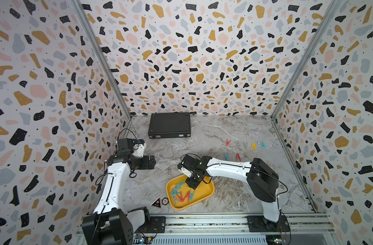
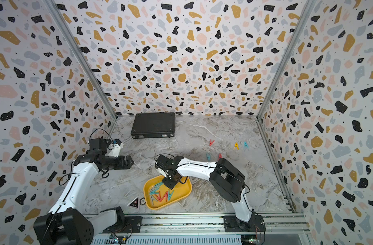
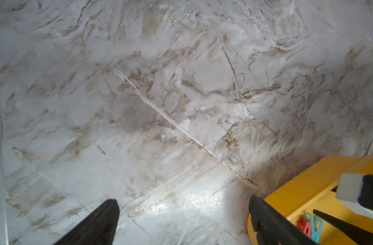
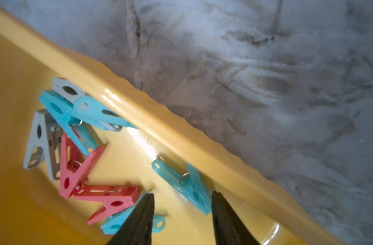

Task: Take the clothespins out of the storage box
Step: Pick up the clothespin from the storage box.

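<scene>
Several small plastic clothespins [image 4: 109,194], teal, red and grey, lie in the shallow yellow plastic storage box [image 4: 181,137]. Jaws apart, the right gripper [image 4: 182,193] hangs over a teal clothespin [image 4: 185,186] by the wall, seemingly lined up to pinch it. The left gripper [image 3: 182,198] hovers wide open, out of the way.

black triangular badge [image 1: 156,203] on the marble table [image 1: 223,131], lettered "ALL IN", round token [image 1: 165,200] beside it unreadable

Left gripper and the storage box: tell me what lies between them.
Only bare marble table. In both top views the open left gripper hangs apart from the storage box, with nothing on the stretch between. The left wrist view shows the same.
</scene>
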{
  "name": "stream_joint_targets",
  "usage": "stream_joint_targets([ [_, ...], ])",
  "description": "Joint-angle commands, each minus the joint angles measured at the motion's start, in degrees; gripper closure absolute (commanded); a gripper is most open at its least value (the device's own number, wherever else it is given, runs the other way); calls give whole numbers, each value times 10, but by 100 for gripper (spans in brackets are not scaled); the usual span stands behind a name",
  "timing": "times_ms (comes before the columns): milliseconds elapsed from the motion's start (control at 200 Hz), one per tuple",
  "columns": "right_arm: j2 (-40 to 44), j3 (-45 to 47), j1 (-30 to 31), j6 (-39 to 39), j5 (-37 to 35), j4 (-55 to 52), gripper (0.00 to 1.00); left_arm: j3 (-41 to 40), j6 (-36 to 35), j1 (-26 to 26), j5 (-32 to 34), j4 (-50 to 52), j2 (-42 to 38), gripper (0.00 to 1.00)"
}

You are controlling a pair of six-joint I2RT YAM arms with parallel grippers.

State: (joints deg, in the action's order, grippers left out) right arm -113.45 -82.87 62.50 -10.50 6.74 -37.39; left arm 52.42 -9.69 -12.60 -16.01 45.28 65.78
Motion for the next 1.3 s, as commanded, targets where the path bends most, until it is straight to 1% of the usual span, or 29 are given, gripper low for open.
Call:
stream_joint_targets([
  [0,27,-12,1,12,1,-24,45,3,-5,-3,-2,0,-3,0],
  [135,11,-22,2,27,-13,-40,43,3,-5,-3,-2,1,-3,0],
  [380,-24,-49,2,49,-22,-58,43,3,-5,-4,-2,0,-3,0],
  [726,-54,-53,2,53,-22,-52,46,4,-5,-3,-3,1,-3,0],
  [826,-55,-49,2,52,-21,-51,50,4,-5,-3,-4,1,-3,0],
  [916,-50,-46,2,48,-21,-48,56,4,-5,-4,-3,0,-3,0],
  [1131,-20,-32,2,43,-15,-39,66,5,-5,-3,-3,1,-3,0],
  [1176,-14,-29,2,41,-11,-38,67,5,-6,-3,-3,1,-3,0],
  [1297,7,-22,2,37,-5,-32,76,4,-6,-3,-2,0,-4,0],
])
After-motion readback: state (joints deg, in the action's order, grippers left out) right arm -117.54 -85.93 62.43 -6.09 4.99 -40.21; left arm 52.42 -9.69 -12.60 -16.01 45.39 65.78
